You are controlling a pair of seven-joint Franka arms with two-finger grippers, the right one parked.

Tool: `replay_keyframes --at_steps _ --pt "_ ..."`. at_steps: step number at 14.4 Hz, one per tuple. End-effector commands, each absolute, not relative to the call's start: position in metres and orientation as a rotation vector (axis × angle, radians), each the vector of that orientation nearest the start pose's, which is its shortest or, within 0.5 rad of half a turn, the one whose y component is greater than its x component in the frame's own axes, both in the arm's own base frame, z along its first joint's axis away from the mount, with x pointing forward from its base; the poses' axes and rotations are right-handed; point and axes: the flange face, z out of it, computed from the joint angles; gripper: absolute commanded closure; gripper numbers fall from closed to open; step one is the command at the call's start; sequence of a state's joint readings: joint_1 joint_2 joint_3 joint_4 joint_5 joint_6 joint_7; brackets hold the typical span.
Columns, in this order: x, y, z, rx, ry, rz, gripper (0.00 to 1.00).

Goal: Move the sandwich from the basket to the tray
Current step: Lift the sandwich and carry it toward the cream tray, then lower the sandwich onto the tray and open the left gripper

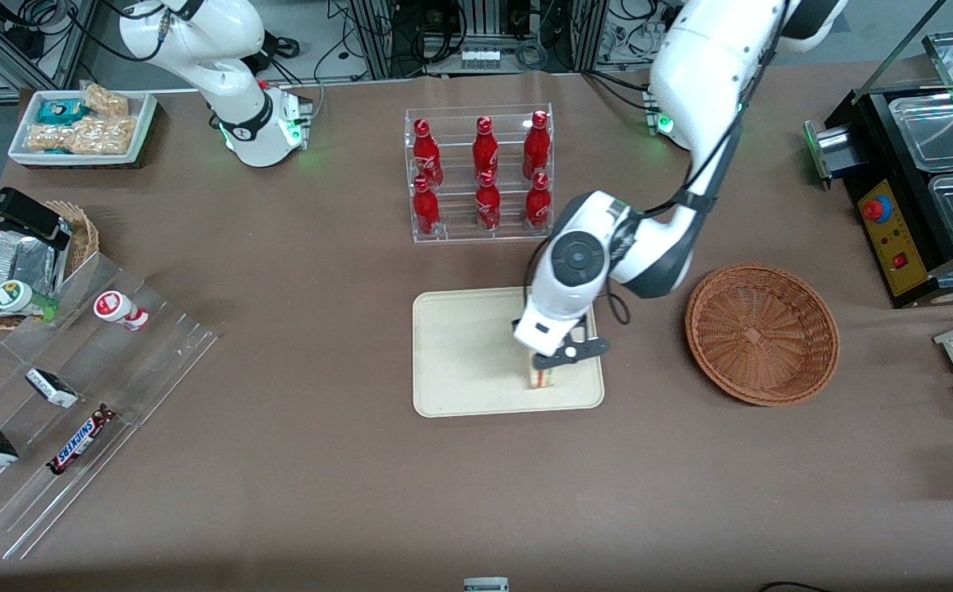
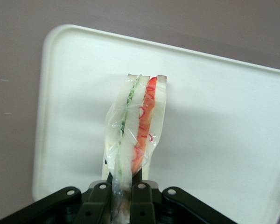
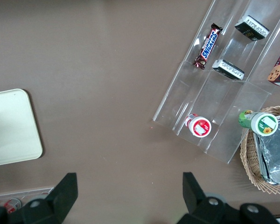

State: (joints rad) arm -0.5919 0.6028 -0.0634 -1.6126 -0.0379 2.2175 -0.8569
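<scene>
A: From the front, why is the tool so low over the tray?

B: I'd judge it is setting the sandwich down. The wedge shows just under the fingers, nearer the front camera than the wrist, on the tray corner that faces the front edge of the counter and the working arm's end. The basket sits beside the tray toward that same end, with nothing in it.

A: And the left wrist view?

B: The tool is pinched narrow on the sandwich, gripping one end of it. The layers stand on edge and run straight out from the fingers over the tray, probably so it lands well inside the rim. Whether it touches the tray yet, I cannot tell.

A: The right wrist view?

B: A bare corner of the tray on the counter; no sandwich or tool there.
</scene>
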Motion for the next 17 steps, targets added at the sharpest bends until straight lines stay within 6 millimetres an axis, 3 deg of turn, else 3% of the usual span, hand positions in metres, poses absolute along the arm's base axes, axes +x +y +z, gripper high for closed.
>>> replay_keyframes --at_steps 1,5,6,7,8,9,11,12,15,16,17 --pt "0.550 -0.447 0.276 -3.201 -0.373 0.004 0.96" --pt "0.540 -0.464 0.251 -3.187 -0.414 -0.052 0.93" --pt "0.541 -0.464 0.247 -3.186 -0.426 -0.059 0.88" --pt "0.540 -0.465 0.247 -3.188 -0.428 -0.055 0.70" --pt "0.541 -0.464 0.249 -3.193 -0.449 -0.047 0.09" --pt "0.540 -0.465 0.252 -3.190 -0.445 -0.064 0.00" --pt "0.534 -0.474 0.269 -3.195 -0.425 -0.088 0.00" --pt "0.535 -0.468 0.295 -3.205 -0.425 -0.122 0.00" --pt "0.533 -0.453 0.345 -3.161 -0.402 -0.112 0.00" --pt "0.545 -0.430 0.362 -3.135 -0.429 -0.102 0.00" --pt "0.548 -0.412 0.365 -3.107 -0.393 -0.054 0.00"
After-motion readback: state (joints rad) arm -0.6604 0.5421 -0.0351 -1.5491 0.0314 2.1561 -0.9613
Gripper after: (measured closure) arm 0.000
